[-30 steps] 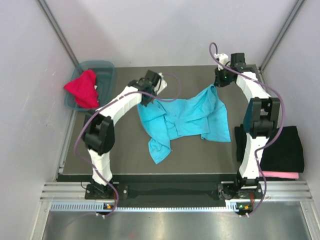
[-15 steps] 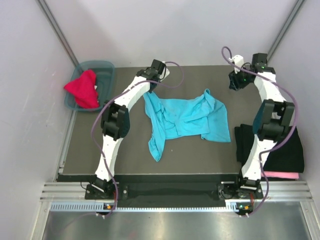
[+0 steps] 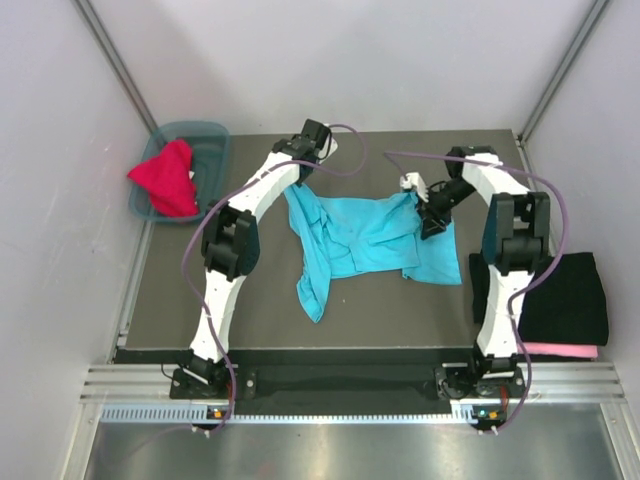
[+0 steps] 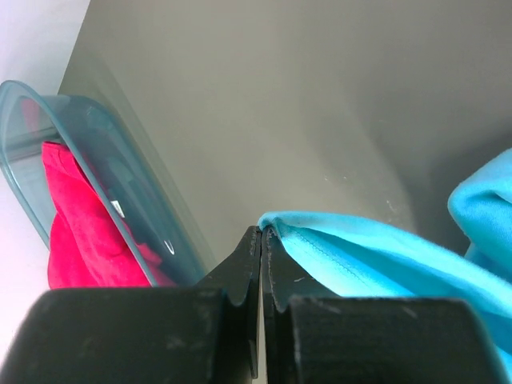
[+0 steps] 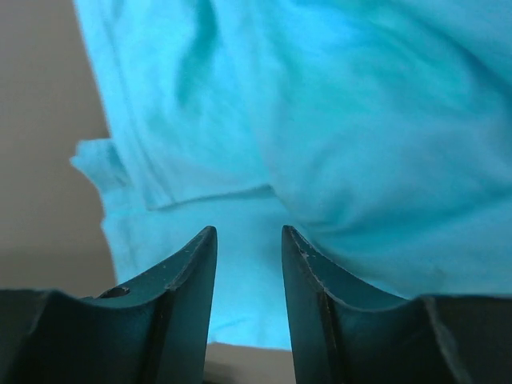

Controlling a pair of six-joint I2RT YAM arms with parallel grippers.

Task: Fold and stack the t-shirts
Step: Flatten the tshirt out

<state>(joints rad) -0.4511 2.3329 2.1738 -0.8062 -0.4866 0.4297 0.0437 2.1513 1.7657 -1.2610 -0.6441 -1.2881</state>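
A turquoise t-shirt lies crumpled in the middle of the dark table. My left gripper is at the shirt's far left corner, shut on its hem. My right gripper hovers over the shirt's right part with its jaws open and nothing between them; the wrist view shows turquoise cloth just beneath. A red t-shirt lies in a teal bin at the far left. Folded black shirts sit on a pink one at the right.
The bin's clear wall stands close to the left of my left gripper. The table's back edge and the enclosure walls are near both arms.
My right gripper has swung from the far right corner back to the left and down onto the shirt's right part. My left gripper has held its grip and moved toward the table's back edge.
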